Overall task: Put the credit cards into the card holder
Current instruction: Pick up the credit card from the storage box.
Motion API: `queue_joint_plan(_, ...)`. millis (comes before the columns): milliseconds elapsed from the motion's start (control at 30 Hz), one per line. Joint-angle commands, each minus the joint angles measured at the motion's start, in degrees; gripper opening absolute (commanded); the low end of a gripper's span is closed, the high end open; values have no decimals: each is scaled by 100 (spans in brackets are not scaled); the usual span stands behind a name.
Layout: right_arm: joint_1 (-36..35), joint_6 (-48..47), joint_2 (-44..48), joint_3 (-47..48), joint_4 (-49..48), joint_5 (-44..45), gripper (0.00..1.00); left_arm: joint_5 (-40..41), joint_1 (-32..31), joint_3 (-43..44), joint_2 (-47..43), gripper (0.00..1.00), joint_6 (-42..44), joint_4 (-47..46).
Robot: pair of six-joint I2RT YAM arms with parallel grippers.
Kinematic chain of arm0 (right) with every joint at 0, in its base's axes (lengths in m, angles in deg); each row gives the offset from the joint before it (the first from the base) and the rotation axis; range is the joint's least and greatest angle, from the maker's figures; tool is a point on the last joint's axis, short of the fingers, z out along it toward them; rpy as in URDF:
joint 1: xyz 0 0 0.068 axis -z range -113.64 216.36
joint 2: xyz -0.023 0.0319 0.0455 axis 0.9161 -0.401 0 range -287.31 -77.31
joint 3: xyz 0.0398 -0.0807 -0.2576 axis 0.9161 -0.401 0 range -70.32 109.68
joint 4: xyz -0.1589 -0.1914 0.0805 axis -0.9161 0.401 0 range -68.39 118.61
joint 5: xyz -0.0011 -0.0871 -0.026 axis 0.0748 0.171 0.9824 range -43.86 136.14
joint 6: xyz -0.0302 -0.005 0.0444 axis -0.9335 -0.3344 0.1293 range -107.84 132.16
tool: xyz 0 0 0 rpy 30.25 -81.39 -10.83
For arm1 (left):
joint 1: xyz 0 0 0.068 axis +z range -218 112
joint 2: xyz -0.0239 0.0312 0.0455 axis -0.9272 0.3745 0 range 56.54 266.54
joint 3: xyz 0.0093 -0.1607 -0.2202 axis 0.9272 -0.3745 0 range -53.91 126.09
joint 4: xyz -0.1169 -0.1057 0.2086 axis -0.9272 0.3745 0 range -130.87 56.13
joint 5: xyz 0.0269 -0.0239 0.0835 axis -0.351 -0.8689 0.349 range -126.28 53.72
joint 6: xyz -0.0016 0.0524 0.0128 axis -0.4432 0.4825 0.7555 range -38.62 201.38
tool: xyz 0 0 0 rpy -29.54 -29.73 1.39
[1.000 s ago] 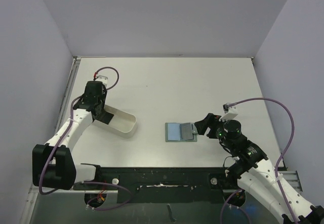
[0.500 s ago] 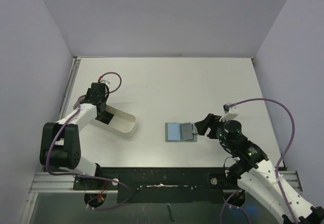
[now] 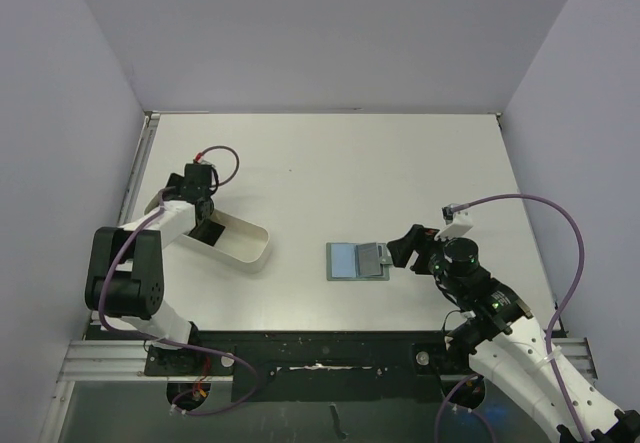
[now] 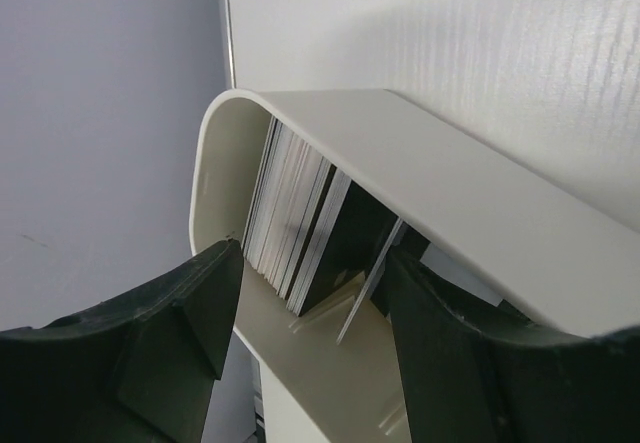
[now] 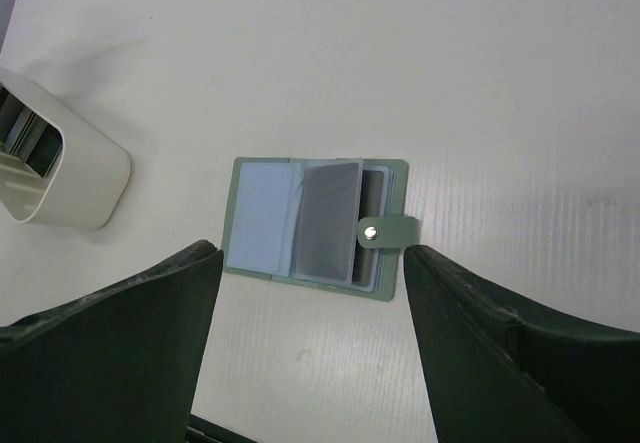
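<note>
Fetching a card is the step in hand: at the left of the top view the left tool [image 3: 205, 228] dips into the white tray [image 3: 248, 250], its jaws parted either side of the upright credit cards [image 4: 300, 213], gripping none; the card holder [image 3: 357, 260] lies unfolded on the desk [image 3: 350, 163] at centre-right, the right tool [image 3: 402, 248] just beside it, wide apart and empty; next, I judge, the left jaws must pinch one card alone and lift it

We are looking at a robotics lab bench: a white table [image 3: 380, 163] boxed in by plain lavender walls [image 3: 330, 33], with cabled robot arms [image 3: 505, 325] bolted to a metal rail [image 3: 105, 363] at its near edge.
</note>
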Motion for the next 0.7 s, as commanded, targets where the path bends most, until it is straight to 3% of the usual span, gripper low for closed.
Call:
queue_joint_plan(0, -9, -106, 45, 286, -114, 191, 75, 452, 71, 294, 37, 57, 264, -612)
queue_joint_plan(233, -9, -101, 21, 268, -114, 208, 75, 276, 216, 310, 103, 49, 266, -658)
queue_joint_plan(533, -13, -110, 56, 293, -83, 227, 75, 87, 273, 460, 285, 46, 131, -399)
queue_joint_plan(667, -17, -110, 94, 311, -40, 251, 75, 84, 281, 497, 270, 38, 154, -340)
